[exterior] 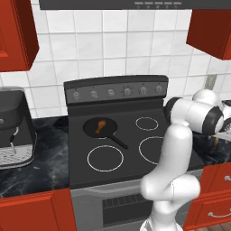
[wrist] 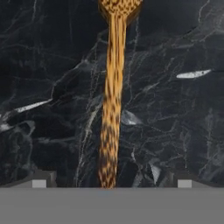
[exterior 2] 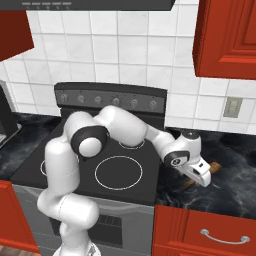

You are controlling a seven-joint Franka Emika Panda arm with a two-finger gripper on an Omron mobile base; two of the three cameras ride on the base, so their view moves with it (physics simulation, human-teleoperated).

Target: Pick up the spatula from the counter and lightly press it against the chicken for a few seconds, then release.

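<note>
A wooden spatula [wrist: 111,100] lies flat on the black marble counter [wrist: 48,65], its handle running straight up the hand view and its blade at the top edge. My gripper [wrist: 111,183] hangs just above the handle end, open, one fingertip [wrist: 39,182] on each side and nothing held. In the right base view the gripper [exterior 2: 200,175] sits low over the counter right of the stove, with the spatula [exterior 2: 216,166] poking out past it. A brown chicken drumstick [exterior: 100,125] lies in a black frying pan [exterior: 92,131] on the rear left burner.
The pan's handle [exterior: 118,143] points toward the stove's front right. A coffee machine [exterior: 13,128] stands on the left counter. Red cabinets [exterior 2: 227,37] hang above the right counter, and a wall socket [exterior 2: 233,106] is behind it.
</note>
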